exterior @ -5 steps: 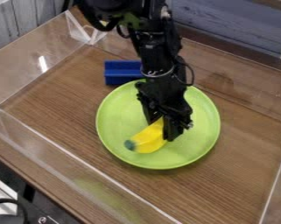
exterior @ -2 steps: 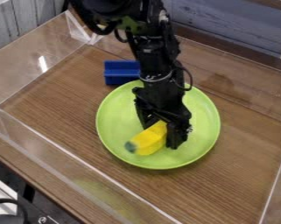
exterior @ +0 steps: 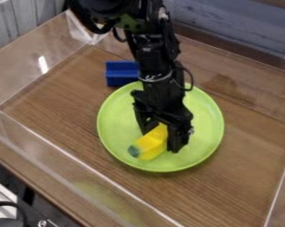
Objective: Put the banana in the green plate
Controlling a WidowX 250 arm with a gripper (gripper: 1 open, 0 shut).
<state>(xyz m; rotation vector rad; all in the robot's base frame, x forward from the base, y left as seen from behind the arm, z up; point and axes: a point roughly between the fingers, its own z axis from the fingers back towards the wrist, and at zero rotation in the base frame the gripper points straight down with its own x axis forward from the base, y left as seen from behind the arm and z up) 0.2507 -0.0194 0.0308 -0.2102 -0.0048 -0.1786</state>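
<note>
So we've got the banana (exterior: 149,142) lying in the green plate (exterior: 201,115), toward its front-left part. Its long axis runs diagonally, 1 dark tip pointing at the plate's near-left rim, the other end tucked under the gripper (exterior: 163,135). The gripper points down over it, spread wide, not clamping the banana. A blue block (exterior: 121,71) sits behind the plate.

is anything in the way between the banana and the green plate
No. The banana already lies on the green plate, with the open gripper right over it. The blue block sits outside the plate, behind it.
</note>
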